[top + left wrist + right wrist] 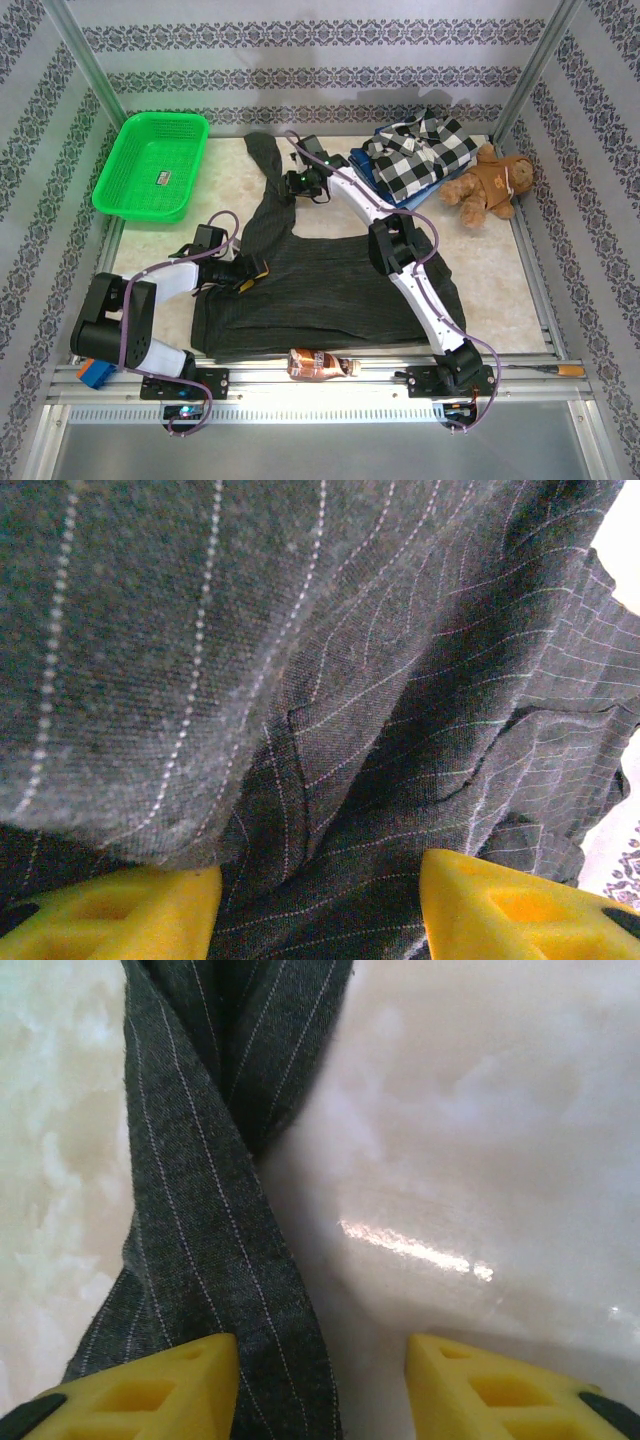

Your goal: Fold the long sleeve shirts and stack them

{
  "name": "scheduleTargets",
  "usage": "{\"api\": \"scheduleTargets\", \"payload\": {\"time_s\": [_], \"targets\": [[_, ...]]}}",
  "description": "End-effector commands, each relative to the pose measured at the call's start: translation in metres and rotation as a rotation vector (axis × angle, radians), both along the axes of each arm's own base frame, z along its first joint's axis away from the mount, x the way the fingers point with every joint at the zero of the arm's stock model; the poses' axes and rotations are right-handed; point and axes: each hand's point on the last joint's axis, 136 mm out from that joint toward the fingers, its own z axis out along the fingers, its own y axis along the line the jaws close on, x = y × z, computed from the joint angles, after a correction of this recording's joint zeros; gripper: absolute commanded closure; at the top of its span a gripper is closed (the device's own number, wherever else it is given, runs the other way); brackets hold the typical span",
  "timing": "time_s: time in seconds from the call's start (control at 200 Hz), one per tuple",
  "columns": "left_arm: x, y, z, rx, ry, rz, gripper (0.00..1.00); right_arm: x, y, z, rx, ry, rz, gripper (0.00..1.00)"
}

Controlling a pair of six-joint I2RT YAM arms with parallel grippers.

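Top external view: the dark pinstriped shirt lies spread across the middle of the desk, one sleeve stretching up toward the back wall. My left claw sits at the shirt's left edge. My right claw hangs over that long sleeve, near its upper end.

At upper right, the black-and-white checked flannel shirt lies folded on top of a blue garment, with a brown teddy bear just beside them. A green basket stands at upper left. A small label lies on its floor, its writing too small to read. A bottle lies on its side at the near edge, its brown wrap also unreadable.

In the left wrist view, bunched pinstripe cloth fills the gap of my left claw, between the yellow fingers. I cannot tell whether they pinch it.

In the right wrist view, my right claw is unclenched, its fingers apart, with the twisted sleeve running down against the left one over the glossy desk.
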Motion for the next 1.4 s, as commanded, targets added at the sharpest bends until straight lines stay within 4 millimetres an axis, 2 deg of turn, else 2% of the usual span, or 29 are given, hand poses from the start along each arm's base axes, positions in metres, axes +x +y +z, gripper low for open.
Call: {"api": "scheduleTargets", "payload": {"time_s": [0.0,0.11,0.175,0.235,0.37,0.485,0.565,0.61,0.64,0.69,0.874,0.984,1.099,1.249,1.399], "targets": [[-0.054,0.013,-0.044,0.08,0.229,0.023,0.43,-0.021,0.001,-0.02,-0.008,0.106,-0.004,0.59],[-0.058,0.014,-0.046,0.083,0.239,0.031,0.43,-0.007,-0.012,-0.02,-0.003,0.106,-0.094,0.81],[-0.064,0.016,-0.049,0.086,0.254,0.039,0.43,0.004,-0.016,-0.009,0.034,0.09,-0.127,0.93],[-0.071,0.017,-0.052,0.085,0.265,0.045,0.43,0.012,-0.015,0.004,0.076,0.067,-0.138,1.0],[-0.081,0.017,-0.057,0.071,0.281,0.076,0.42,0.025,-0.009,0.028,0.175,0.045,-0.167,1.0],[-0.083,0.019,-0.056,0.073,0.276,0.088,0.42,0.035,-0.008,0.038,0.235,0.036,-0.204,1.0],[-0.082,0.018,-0.053,0.066,0.267,0.09,0.41,0.037,-0.017,0.039,0.22,0.049,-0.243,1.0],[-0.079,0.016,-0.048,0.052,0.256,0.096,0.41,0.038,-0.022,0.038,0.214,0.057,-0.259,0.92],[-0.075,0.014,-0.041,0.033,0.236,0.097,0.39,0.038,-0.024,0.04,0.215,0.06,-0.261,0.82],[-0.066,0.011,-0.025,0.011,0.19,0.095,0.29,0.036,-0.029,0.044,0.21,0.063,-0.267,0.69],[-0.023,0.025,0.058,0.06,0.024,0.127,0.22,0.025,-0.033,0.068,0.202,0.039,-0.22,0.49],[0.004,0.05,0.088,0.174,-0.007,0.148,0.22,0.016,-0.038,0.084,0.176,0.011,-0.178,0.4],[0.033,0.077,0.095,0.307,0.02,0.116,0.22,0.007,-0.047,0.097,0.145,-0.016,-0.145,0.32],[0.073,0.101,0.08,0.461,0.026,0.026,0.26,-0.011,-0.067,0.109,0.071,-0.04,-0.097,0.28],[0.112,0.1,0.064,0.476,-0.011,-0.069,0.37,-0.037,-0.099,0.106,0.013,-0.01,-0.1,0.28]]}}
